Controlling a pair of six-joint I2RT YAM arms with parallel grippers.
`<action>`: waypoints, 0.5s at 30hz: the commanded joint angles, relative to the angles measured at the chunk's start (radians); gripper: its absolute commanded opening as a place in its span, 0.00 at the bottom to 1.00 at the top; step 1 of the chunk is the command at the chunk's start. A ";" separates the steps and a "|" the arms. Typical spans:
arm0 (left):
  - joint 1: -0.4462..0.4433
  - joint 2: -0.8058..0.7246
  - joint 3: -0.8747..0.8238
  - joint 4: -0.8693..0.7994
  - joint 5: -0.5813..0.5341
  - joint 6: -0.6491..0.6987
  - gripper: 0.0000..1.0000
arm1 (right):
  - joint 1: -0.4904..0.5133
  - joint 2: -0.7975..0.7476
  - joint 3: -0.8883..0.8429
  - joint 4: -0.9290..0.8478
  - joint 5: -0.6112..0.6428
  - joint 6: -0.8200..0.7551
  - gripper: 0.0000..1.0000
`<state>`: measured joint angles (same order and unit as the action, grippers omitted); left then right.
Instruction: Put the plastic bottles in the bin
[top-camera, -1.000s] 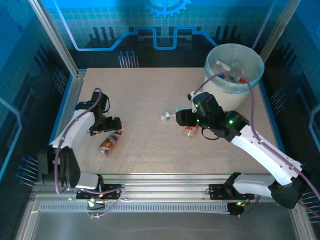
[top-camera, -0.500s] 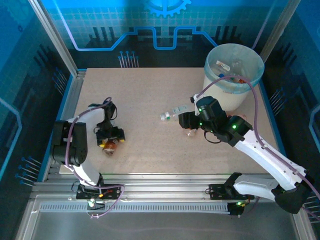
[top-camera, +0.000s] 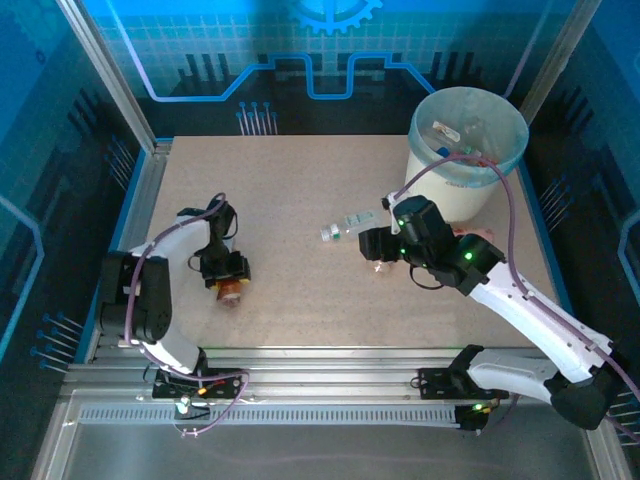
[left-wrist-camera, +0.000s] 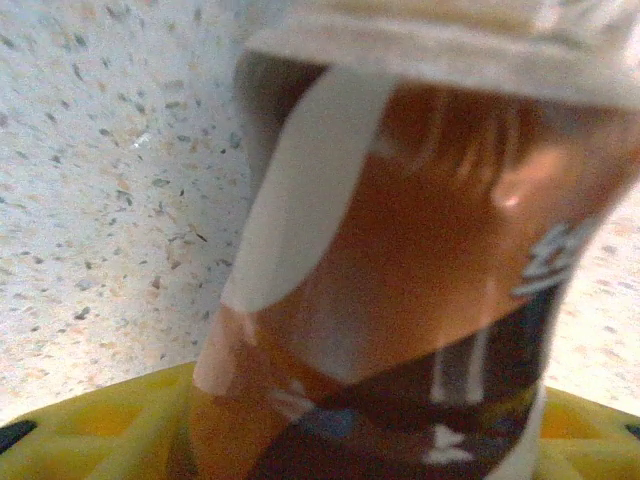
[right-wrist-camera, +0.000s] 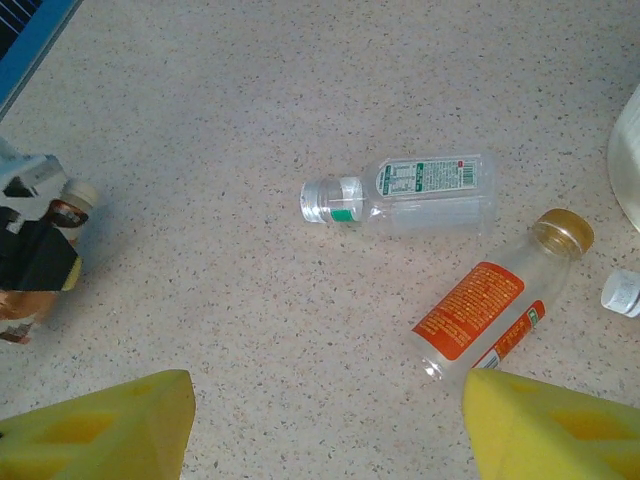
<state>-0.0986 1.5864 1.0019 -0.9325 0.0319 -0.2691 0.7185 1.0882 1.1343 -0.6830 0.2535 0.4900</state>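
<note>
Left end effector lowered, closing on brown-labelled bottle, cap pointing away from wrist, right end effector wide

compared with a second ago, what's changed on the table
The left gripper came down and toward the near edge onto the brown-labelled bottle, which now sits between its fingers; whether it is gripped yet is unclear. The right gripper, open, barely shifted. The clear bottle, the orange-labelled bottle and the bin stayed put.
</note>
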 joint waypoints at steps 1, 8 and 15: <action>-0.031 -0.093 0.095 -0.068 0.028 0.036 0.56 | -0.008 -0.011 0.046 -0.014 -0.009 0.003 0.72; -0.273 -0.270 0.306 -0.033 -0.032 0.079 0.56 | 0.001 0.003 0.150 -0.026 -0.150 0.036 0.71; -0.534 -0.442 0.308 0.290 0.079 0.129 0.50 | 0.095 -0.001 0.226 0.085 -0.276 0.050 0.71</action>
<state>-0.5602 1.1931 1.3209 -0.7898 0.0467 -0.1955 0.7681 1.0950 1.3270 -0.6704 0.0570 0.5228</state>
